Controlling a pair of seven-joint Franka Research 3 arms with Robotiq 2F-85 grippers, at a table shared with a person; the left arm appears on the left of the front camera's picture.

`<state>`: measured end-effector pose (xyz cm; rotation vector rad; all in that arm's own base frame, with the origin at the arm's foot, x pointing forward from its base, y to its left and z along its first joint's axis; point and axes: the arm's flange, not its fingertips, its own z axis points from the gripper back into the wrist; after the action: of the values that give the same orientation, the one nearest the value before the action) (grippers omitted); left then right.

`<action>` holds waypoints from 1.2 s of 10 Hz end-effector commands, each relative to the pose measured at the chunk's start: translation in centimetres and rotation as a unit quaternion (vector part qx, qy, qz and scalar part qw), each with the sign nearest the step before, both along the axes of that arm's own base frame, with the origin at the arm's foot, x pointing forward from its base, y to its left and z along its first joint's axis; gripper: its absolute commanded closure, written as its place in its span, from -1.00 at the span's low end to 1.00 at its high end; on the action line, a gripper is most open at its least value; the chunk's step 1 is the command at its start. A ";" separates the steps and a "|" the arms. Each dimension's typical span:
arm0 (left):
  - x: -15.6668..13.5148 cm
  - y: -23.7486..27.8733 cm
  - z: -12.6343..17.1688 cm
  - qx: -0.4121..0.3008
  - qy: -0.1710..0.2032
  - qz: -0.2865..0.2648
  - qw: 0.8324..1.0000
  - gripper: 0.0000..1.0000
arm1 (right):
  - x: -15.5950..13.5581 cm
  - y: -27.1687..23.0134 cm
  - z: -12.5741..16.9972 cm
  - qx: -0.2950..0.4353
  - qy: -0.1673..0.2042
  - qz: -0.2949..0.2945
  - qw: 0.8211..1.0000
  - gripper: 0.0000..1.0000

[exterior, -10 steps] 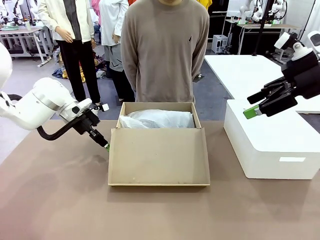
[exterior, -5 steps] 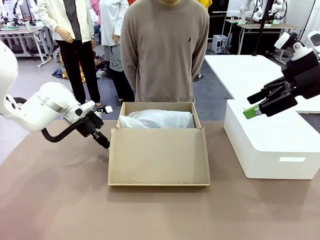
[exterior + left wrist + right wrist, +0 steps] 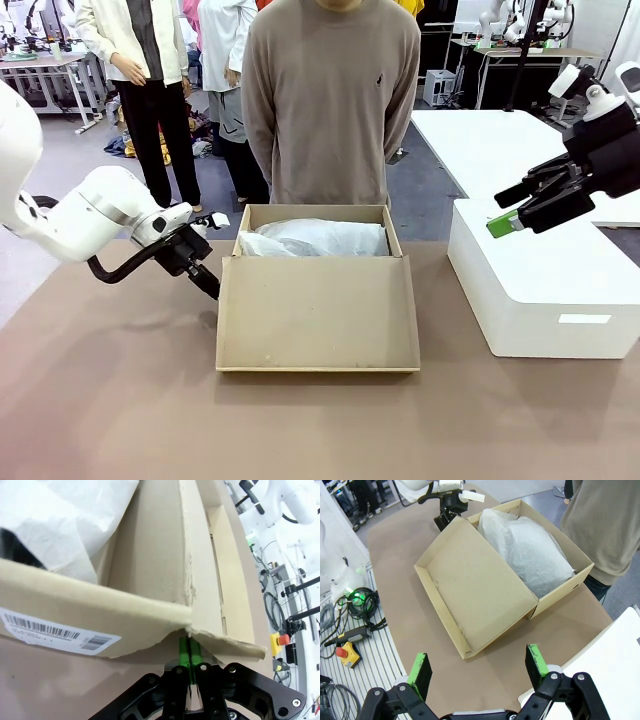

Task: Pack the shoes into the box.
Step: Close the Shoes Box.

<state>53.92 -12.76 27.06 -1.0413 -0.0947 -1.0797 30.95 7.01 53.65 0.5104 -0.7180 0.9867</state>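
Currently, the left gripper (image 3: 212, 288) is clenched empty beside the tan cardboard shoebox (image 3: 318, 310), lined with white tissue paper (image 3: 315, 238); the right gripper (image 3: 477, 667) is spread wide.

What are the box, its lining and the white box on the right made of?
Box: tan cardboard, matte; a torn, fibrous edge shows in the left wrist view.
Lining: white tissue paper, by its crinkles and soft folds.
White box: probably plastic; smooth, even white with rounded corners, though painted board can't be ruled out.
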 end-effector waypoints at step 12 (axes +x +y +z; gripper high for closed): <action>0.6 0.5 1.1 -0.107 0.045 -0.055 0.992 1.00 | 0.3 0.1 0.0 0.015 -0.007 0.012 1.000 -1.00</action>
<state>54.34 -12.42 27.81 -1.2431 -0.0421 -1.1310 30.95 7.01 53.65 0.5104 -0.7180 0.9868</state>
